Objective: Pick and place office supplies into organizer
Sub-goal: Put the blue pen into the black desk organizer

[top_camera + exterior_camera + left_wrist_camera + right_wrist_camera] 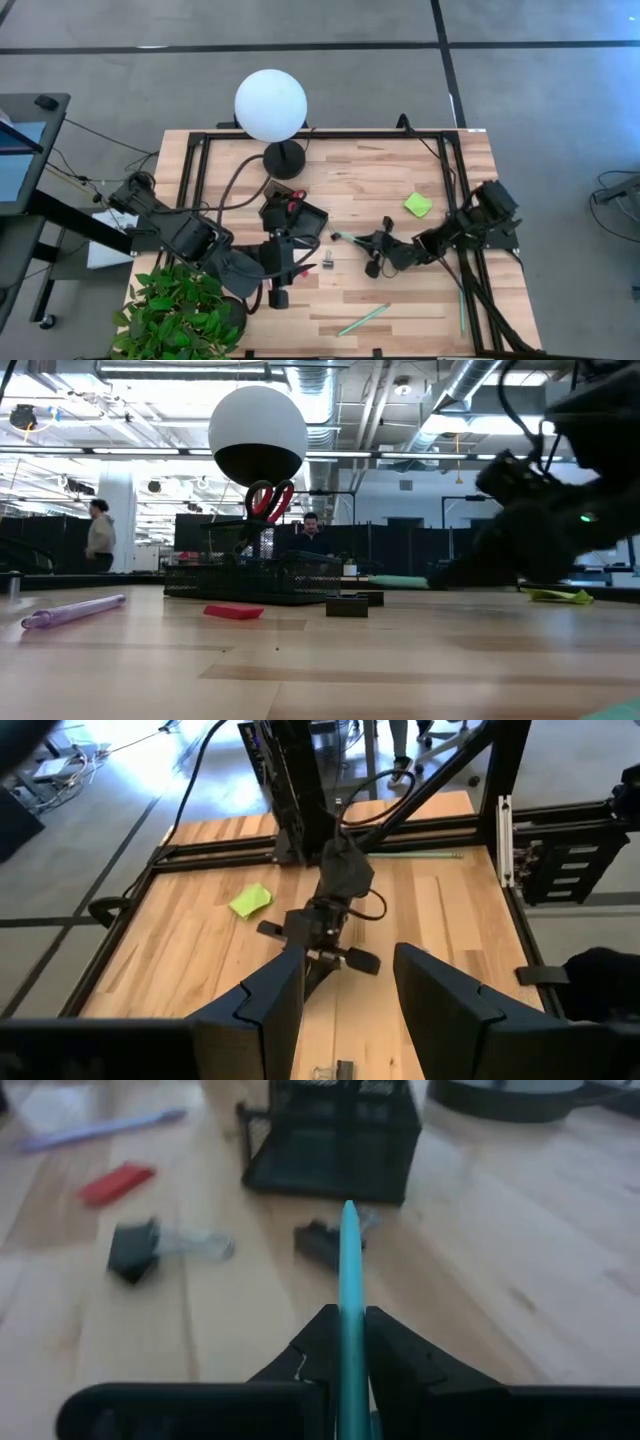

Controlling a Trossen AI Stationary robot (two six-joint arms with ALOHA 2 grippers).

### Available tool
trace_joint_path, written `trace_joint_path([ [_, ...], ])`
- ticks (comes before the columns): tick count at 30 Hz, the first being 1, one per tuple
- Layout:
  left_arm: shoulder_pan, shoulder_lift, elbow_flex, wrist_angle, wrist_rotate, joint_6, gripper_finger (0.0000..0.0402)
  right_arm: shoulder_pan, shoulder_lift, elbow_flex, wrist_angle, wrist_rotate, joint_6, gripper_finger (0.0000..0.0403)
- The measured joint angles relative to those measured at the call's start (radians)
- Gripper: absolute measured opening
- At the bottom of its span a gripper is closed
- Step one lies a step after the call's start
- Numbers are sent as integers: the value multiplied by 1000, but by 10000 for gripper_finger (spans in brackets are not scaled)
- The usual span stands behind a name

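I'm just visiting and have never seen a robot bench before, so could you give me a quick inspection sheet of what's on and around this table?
Surface: pale wooden slat table, black frame rails.
Job's things: black mesh organizer holding red-handled scissors; lime-green sticky pad; purple pen; small red block; black binder clips; light-green pen near the front edge.
Clutter: white globe lamp; leafy green plant.
Grippers: right pincer shut on a teal pen; left pincer open, empty.
Cables: black leads across the table.
Surroundings: people in the room behind.
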Motion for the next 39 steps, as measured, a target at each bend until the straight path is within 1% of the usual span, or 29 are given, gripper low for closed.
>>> trace_joint_path([
  [2, 0, 10, 0, -3, -11, 0, 153, -10, 0, 12, 1, 7, -1, 41],
  [4, 0, 17, -1, -17, -18, 1, 153, -13, 0, 24, 3, 7, -13, 33],
  [6, 0, 23, 0, -9, -54, -2, 153, -9, -1, 31, 12, 11, -17, 23],
  [8, -2, 26, -1, -16, -135, -2, 153, -5, -1, 38, 44, 17, -35, 22],
  [11, -5, 24, 0, -26, -265, -3, 153, -6, -2, 54, 141, 35, -121, 23],
  [14, -5, 22, 0, -47, -388, 3, 153, -18, -3, 83, 282, 41, -272, 34],
  [16, -5, 19, 0, -62, -430, 3, 153, -37, -3, 115, 345, 38, -385, 36],
  [18, -5, 19, 0, -87, -434, -1, 153, -70, -4, 163, 372, 5, -480, 30],
  [21, -5, 19, 0, -100, -436, -6, 153, -138, -4, 262, 317, -108, -534, 22],
  [22, -5, 19, 0, -100, -449, -6, 153, -161, -4, 303, 266, -147, -536, 22],
  [24, -13, 19, 6, -111, -497, -6, 153, -204, -7, 396, 110, -170, -533, 22],
  [26, -34, 19, 31, -157, -584, 18, 153, -242, -28, 497, -134, -170, -533, 22],
  [29, -77, 19, 76, -243, -759, 32, 153, -289, -78, 662, -537, -175, -482, 25],
  [31, -108, 19, 115, -306, -843, 29, 153, -312, -114, 766, -753, -196, -451, 25],
  [32, -122, 19, 133, -334, -871, 23, 153, -321, -129, 814, -831, -207, -454, 23],
  [35, -153, 18, 178, -395, -882, 16, 153, -340, -150, 960, -1046, -264, -530, 23],
  [36, -160, 18, 188, -409, -881, 16, 153, -351, -150, 1017, -1135, -298, -538, 23],
  [39, -167, 18, 212, -430, -881, 17, 153, -401, -136, 1204, -1405, -428, -467, 23],
])
